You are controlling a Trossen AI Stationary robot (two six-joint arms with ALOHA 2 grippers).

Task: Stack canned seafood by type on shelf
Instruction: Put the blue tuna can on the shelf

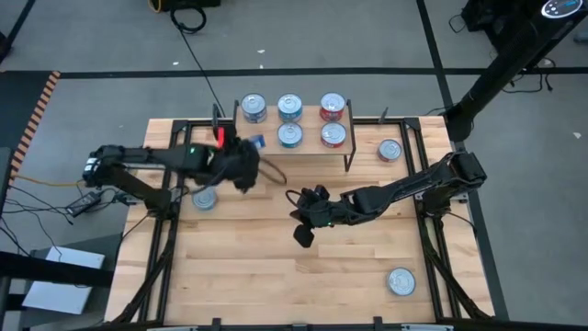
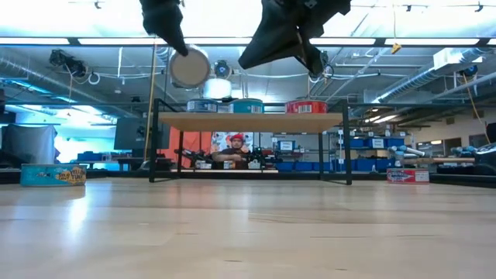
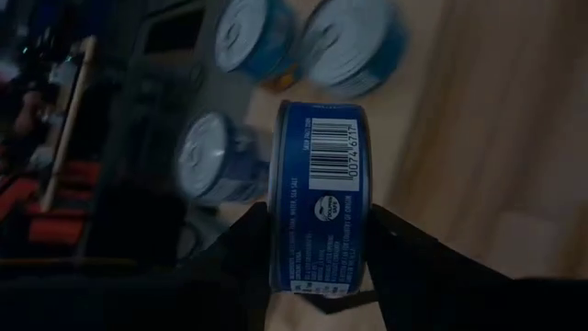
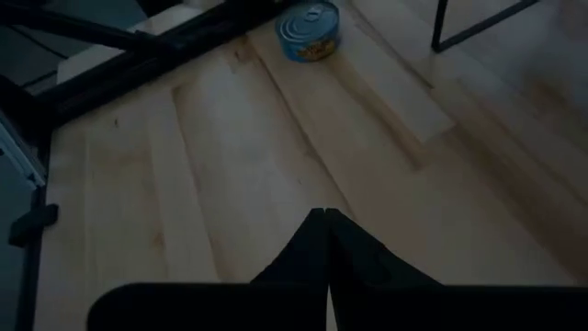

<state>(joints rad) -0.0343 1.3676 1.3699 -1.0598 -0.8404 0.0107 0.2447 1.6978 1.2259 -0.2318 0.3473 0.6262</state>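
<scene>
I see five tins (image 1: 290, 108) crowding the shelf (image 1: 294, 152) top — only its front-left corner is bare; the middle of the surface (image 1: 276, 267) lies open, with my right tool (image 1: 301, 234) hanging over it

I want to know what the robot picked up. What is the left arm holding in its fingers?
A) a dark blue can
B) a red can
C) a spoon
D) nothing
A: the left wrist view shows the left gripper clamped on a dark blue can with a barcode, held above the shelf.
</scene>
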